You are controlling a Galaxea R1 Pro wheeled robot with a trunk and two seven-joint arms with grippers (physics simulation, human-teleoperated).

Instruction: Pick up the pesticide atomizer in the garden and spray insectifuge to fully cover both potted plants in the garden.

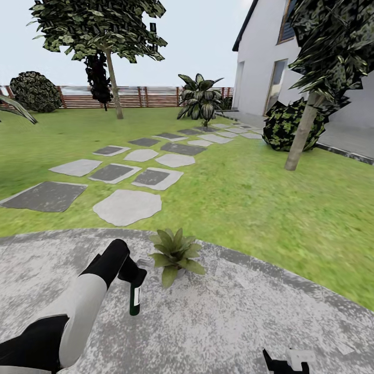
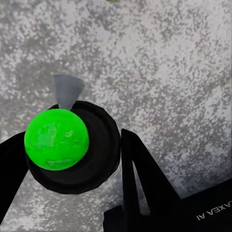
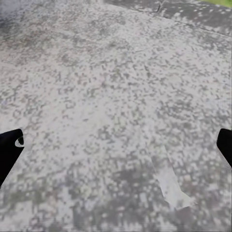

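On the round grey patio (image 1: 249, 322), a low potted plant (image 1: 175, 254) stands near the lawn edge, the one obstacle just beside the left end effector (image 1: 136, 280) and the pesticide atomizer (image 1: 135, 300) it grips. Bare paving lies open to the plant's right and below the right end effector (image 3: 116, 145), whose fingers stand wide apart over unobstructed stone.

Pesticide atomizer (image 1: 135, 298): slim dark green bottle, white label strip; I hold it upright above the grey patio (image 1: 234, 322). Potted plant (image 1: 175, 253): low green rosette, near the patio's lawn-side edge.
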